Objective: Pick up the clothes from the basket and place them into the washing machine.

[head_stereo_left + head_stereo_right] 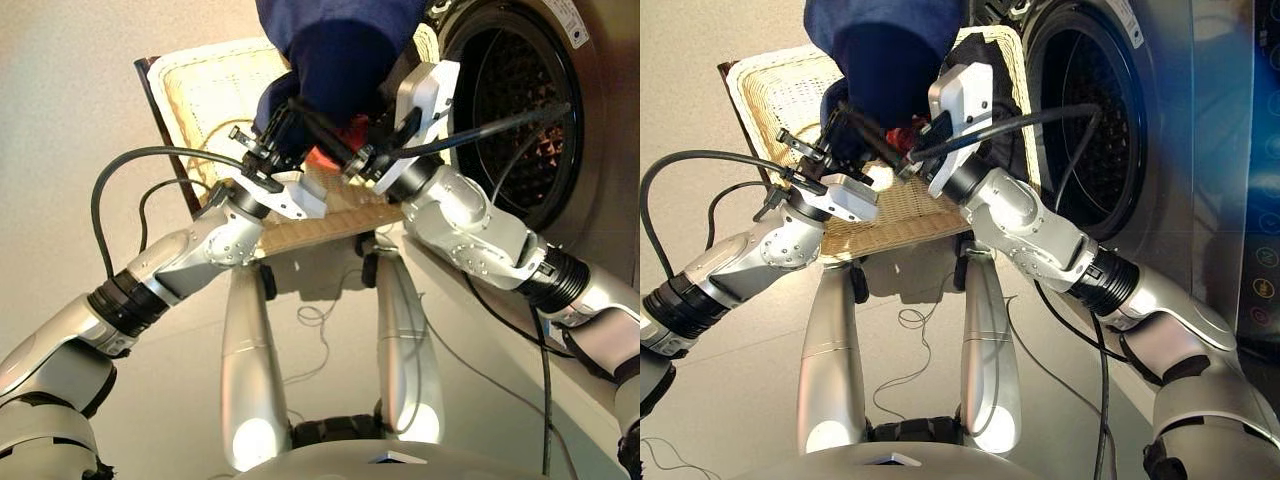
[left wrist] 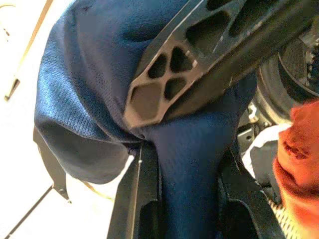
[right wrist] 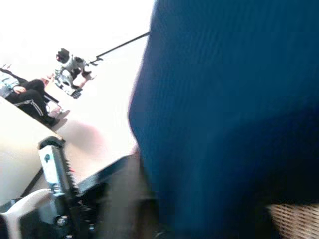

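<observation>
A navy blue garment [image 1: 340,50] hangs in the air above the cream wicker basket [image 1: 200,90]. My left gripper [image 1: 268,135] is shut on its lower fold; the left wrist view shows the navy cloth [image 2: 189,164] pinched between the two fingers. My right gripper [image 1: 312,126] reaches into the same cloth from the machine side, and the navy fabric [image 3: 229,109] covers most of its wrist view. The coral-red garment [image 2: 299,164] lies in the basket just below both grippers. The washing machine's open drum [image 1: 520,120] is right of the basket. I cannot pick out the black garment for sure.
Black cables [image 1: 120,170] loop over my left forearm, and another cable [image 1: 500,125] runs across the drum opening. The basket stands on the floor against the machine front [image 1: 1200,150]. A seated person [image 3: 25,97] and a small robot [image 3: 70,69] are far off.
</observation>
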